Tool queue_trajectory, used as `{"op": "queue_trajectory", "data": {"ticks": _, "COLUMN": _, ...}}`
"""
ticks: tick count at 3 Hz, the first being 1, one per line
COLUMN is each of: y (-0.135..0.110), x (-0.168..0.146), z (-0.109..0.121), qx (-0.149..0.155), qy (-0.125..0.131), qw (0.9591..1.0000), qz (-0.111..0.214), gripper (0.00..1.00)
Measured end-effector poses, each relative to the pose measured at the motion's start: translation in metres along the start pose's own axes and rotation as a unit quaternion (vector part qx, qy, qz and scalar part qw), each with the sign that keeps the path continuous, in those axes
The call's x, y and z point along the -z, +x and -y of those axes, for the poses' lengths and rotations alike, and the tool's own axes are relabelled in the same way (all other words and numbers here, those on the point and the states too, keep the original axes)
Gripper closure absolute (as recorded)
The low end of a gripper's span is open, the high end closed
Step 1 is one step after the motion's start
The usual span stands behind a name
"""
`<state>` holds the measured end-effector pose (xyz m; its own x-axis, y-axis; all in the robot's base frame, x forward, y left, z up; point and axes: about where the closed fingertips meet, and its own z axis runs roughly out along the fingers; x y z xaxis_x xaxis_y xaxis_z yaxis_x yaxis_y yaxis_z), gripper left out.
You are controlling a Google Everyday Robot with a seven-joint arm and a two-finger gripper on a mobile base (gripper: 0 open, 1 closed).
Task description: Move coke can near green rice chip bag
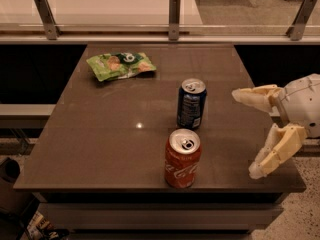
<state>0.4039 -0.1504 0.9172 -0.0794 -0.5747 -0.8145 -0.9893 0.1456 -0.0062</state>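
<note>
The coke can (pixel 183 158), red-orange with white script and a silver top, stands upright near the front edge of the brown table (pixel 100 134). The green rice chip bag (pixel 120 65) lies flat at the table's back left. My gripper (pixel 245 131) is at the right side of the table, to the right of the coke can and apart from it. Its two cream fingers (pixel 255 96) are spread wide, and nothing is between them.
A dark blue can (pixel 191 103) stands upright just behind the coke can, between it and the bag's side of the table. A glass rail with metal posts (pixel 174 17) runs along the back edge. The floor drops away past the front and right edges.
</note>
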Motion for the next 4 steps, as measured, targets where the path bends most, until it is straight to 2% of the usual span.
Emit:
{"op": "queue_trajectory", "data": {"ticks": 1, "y": -0.010, "x": -0.011, "z": -0.007, "qx": -0.007, "qy": -0.003, "qw": 0.9973, "qz": 0.073, "gripper": 0.00}}
{"op": "queue_trajectory", "data": {"ticks": 2, "y": -0.023, "x": -0.025, "z": -0.016, "qx": -0.018, "qy": 0.001, "qw": 0.9902, "qz": 0.138, "gripper": 0.00}}
{"op": "queue_trajectory", "data": {"ticks": 3, "y": -0.026, "x": -0.043, "z": -0.022, "qx": -0.026, "qy": 0.002, "qw": 0.9847, "qz": 0.172, "gripper": 0.00}}
{"op": "queue_trajectory", "data": {"ticks": 4, "y": -0.019, "x": -0.069, "z": -0.029, "qx": -0.042, "qy": -0.003, "qw": 0.9803, "qz": 0.193, "gripper": 0.00}}
